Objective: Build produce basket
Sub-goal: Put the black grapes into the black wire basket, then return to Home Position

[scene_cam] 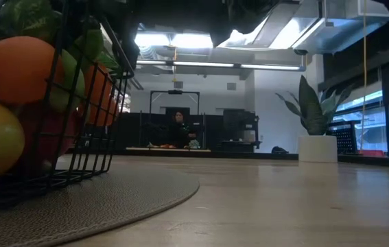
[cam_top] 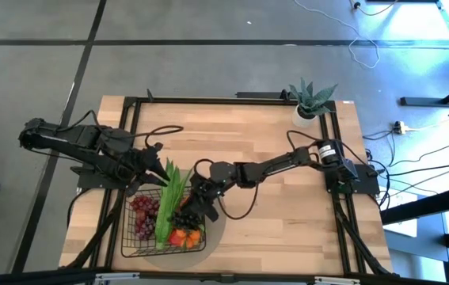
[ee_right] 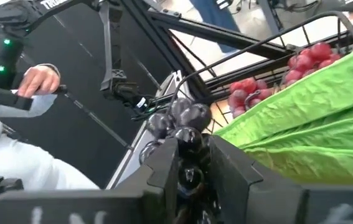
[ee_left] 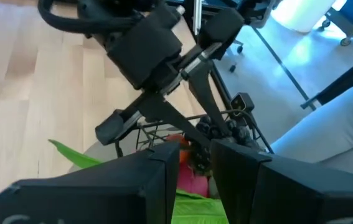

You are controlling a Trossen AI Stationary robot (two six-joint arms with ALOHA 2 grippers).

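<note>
the tabletop (cam_top: pixel 272 214) is seen as pale wood planks with a smooth matt finish. the basket (scene_cam: pixel 91 161) is made of thin black wire. a woven, rough-textured mat (scene_cam: pixel 132 195) is laid under it. dark grapes (ee_right: pixel 185 118) are shown glossy, red grapes (ee_right: pixel 307 59) shiny, and the green leaves (ee_right: pixel 313 124) smooth and waxy.

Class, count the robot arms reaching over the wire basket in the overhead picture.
2: the left arm reaches the basket at its upper-left corner; the right arm comes across the table to its right side.
</note>
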